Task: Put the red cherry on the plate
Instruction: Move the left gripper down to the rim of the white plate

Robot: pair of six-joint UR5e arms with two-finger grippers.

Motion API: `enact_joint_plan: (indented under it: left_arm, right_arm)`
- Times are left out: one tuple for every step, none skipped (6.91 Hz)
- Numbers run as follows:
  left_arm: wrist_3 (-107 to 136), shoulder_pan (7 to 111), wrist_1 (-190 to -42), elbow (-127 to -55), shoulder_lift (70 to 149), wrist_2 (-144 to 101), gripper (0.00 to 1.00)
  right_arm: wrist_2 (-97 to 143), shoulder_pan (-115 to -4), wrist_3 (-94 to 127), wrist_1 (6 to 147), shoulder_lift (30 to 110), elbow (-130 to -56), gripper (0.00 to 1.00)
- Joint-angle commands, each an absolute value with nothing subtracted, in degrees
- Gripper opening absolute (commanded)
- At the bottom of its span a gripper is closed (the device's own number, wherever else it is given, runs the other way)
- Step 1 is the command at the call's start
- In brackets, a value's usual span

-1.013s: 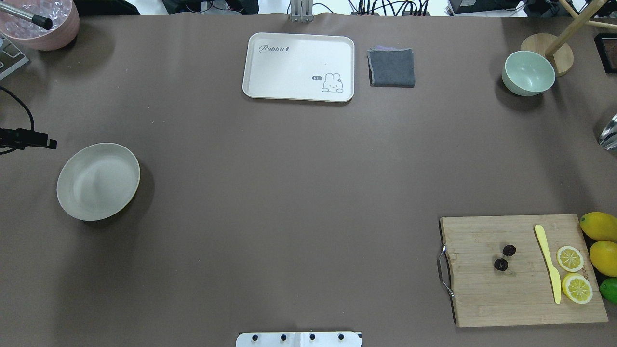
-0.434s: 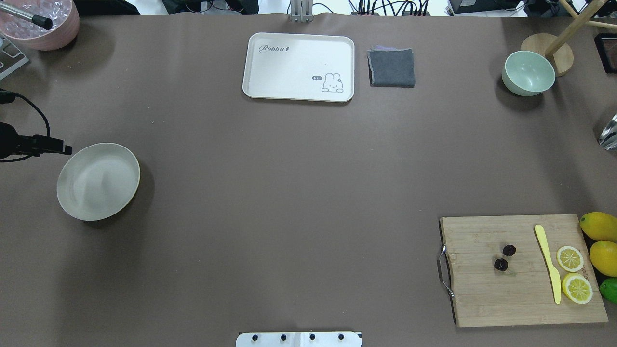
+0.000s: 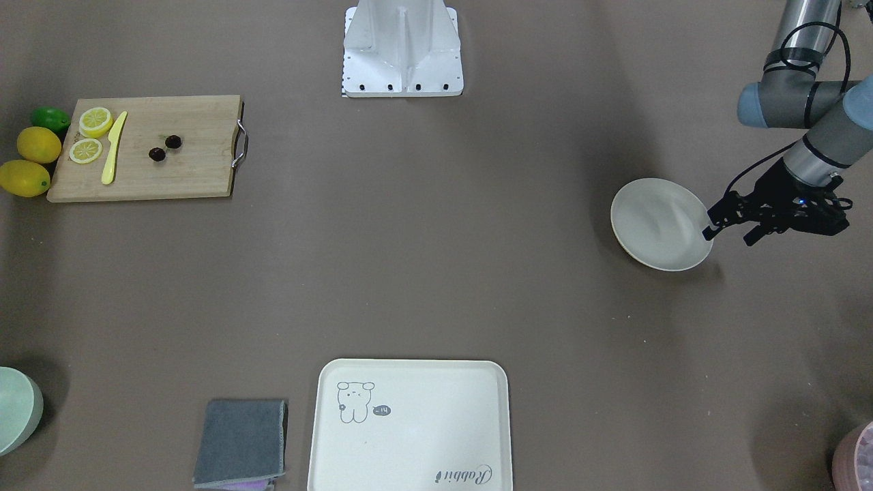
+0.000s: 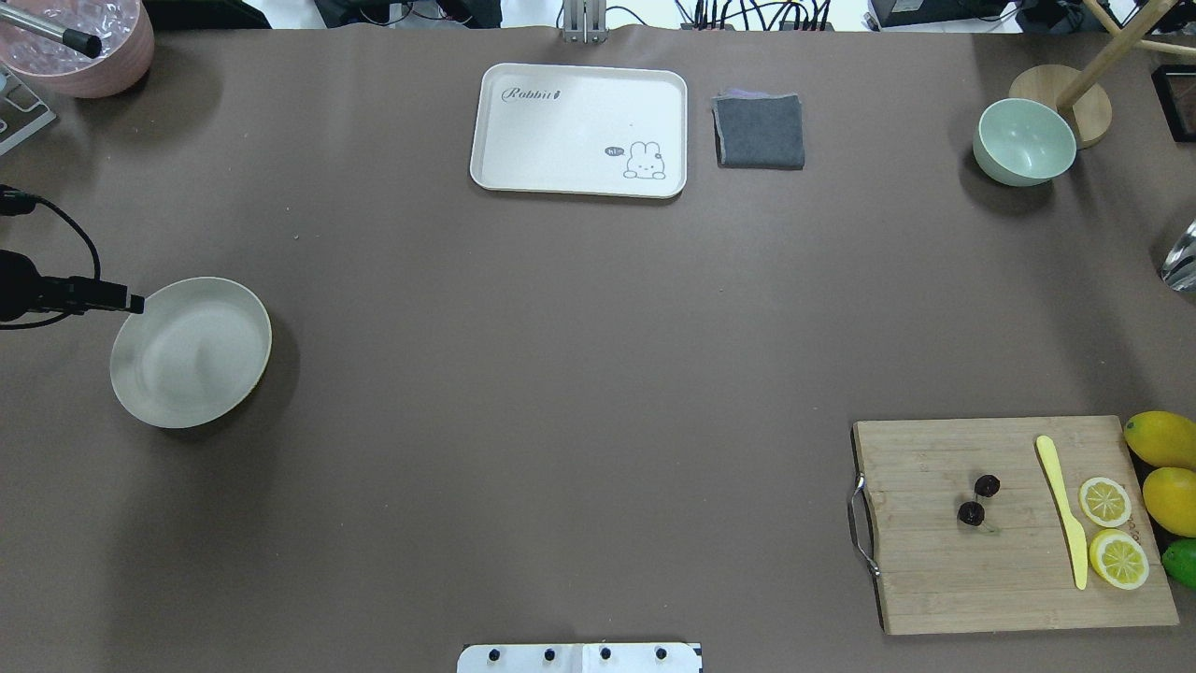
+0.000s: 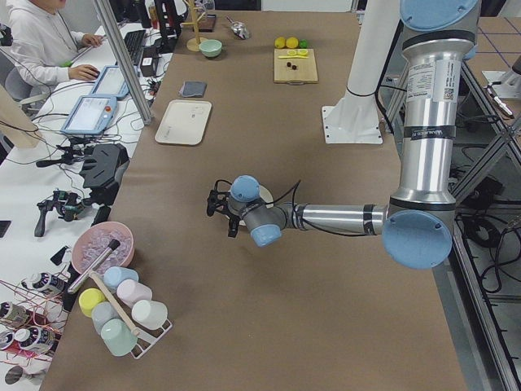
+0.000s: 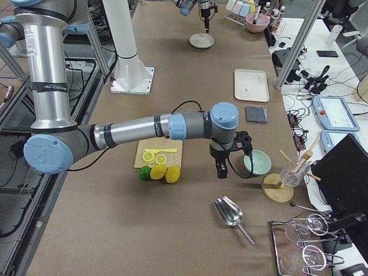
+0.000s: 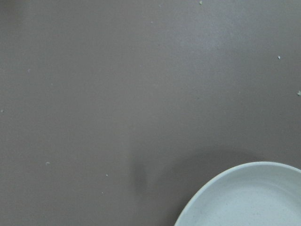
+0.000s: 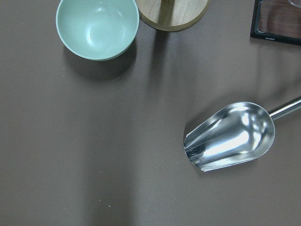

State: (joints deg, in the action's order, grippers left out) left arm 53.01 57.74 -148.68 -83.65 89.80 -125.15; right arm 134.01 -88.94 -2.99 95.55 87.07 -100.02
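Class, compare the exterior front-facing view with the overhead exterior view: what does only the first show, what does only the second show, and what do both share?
Only the front-facing view shows the blue-grey joints of the left arm and the left hand with fingers apart near the plate. Only the overhead view shows the wooden stand and the edge of the metal scoop. Both show the plate, the red cherry on the cutting board, the yellow knife, the lemons, the tray and the grey cloth.

You have two whole lemons (image 4: 1161,438) (image 4: 1172,500), two lemon slices (image 4: 1104,501) (image 4: 1118,559), one lime (image 4: 1181,563), one yellow knife (image 4: 1063,511), one red cherry pair (image 4: 972,512), one cutting board (image 4: 934,579), one plate (image 4: 192,355), one tray (image 4: 561,140), one grey cloth (image 4: 759,131), one green bowl (image 4: 1025,142), one metal scoop (image 8: 230,136).
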Motion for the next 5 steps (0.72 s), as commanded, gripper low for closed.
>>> enact_joint_plan:
  left_arm:
    - [53.3,56.6,-150.0,-83.1,89.6,-125.0,0.97]
    - [54.7,54.9,-150.3,-83.1,89.4,-122.4,0.96]
    - [56.8,52.7,-152.1,-83.0,89.3,-120.0,0.96]
    - [56.9,52.6,-152.4,-83.1,89.2,-120.0,0.93]
    - [56.8,52.6,-152.4,-83.1,88.9,-120.0,0.81]
  right_arm:
    - [134.0,-88.9,-3.0,95.6,87.1,-100.0,1.00]
    - [134.0,-88.9,-3.0,95.5,87.0,-100.0,1.00]
    - [134.0,-88.9,-3.0,95.6,87.0,-100.0,1.00]
    - [134.0,-88.9,-3.1,95.6,86.9,-99.8,1.00]
    - [133.9,-88.9,-3.1,95.5,86.9,-99.8,1.00]
